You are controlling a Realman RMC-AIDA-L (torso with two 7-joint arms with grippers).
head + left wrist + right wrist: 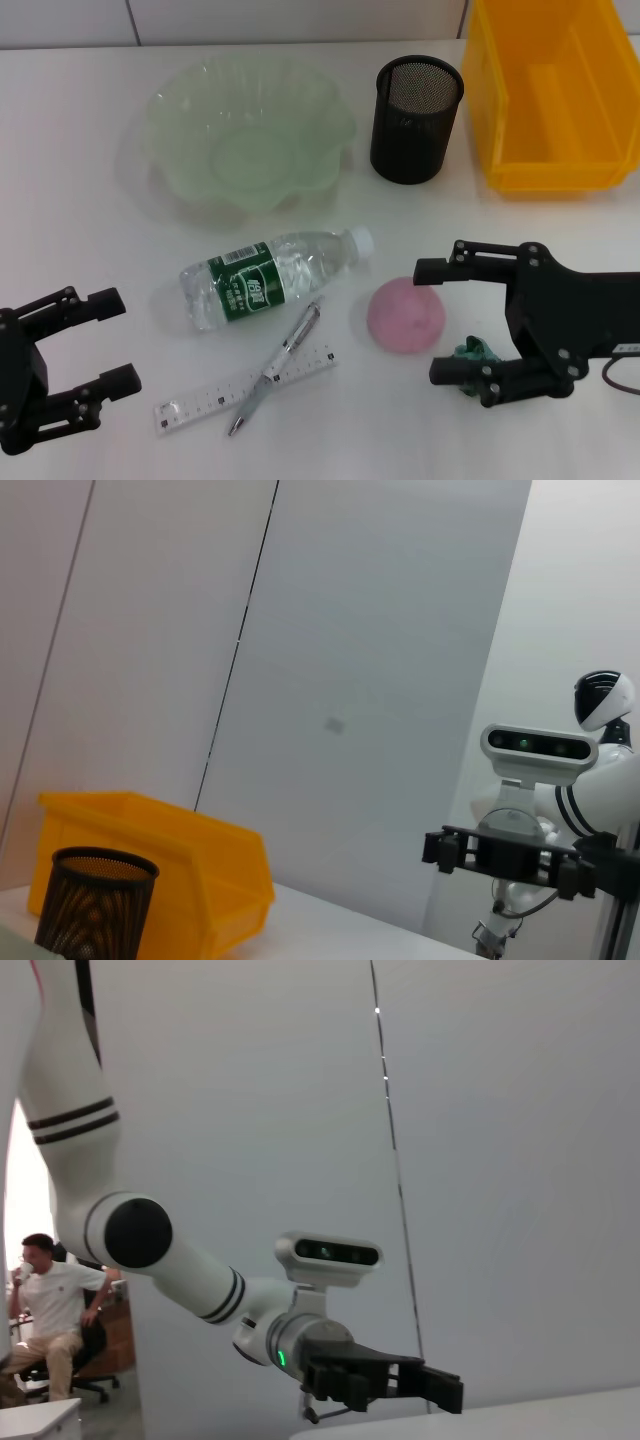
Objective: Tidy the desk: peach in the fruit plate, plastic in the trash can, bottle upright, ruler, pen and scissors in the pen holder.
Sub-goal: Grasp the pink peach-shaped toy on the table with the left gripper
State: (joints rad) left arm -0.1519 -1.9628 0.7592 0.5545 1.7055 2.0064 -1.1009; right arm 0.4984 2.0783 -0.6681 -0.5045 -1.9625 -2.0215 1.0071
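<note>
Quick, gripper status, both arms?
Left gripper: open, empty, near the desk's front edge.
Right gripper: open, empty, beside the peach.

Bottle [272, 277] on its side, pink peach [407, 316] beside, plate [250, 135] empty

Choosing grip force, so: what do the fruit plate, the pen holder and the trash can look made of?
The fruit plate looks like thin translucent pale-green plastic, glossy, with a wavy rim. The pen holder looks like black wire mesh, probably metal: light shows through its wall. The trash can looks like rigid, opaque yellow plastic with a smooth, slightly shiny surface.
</note>
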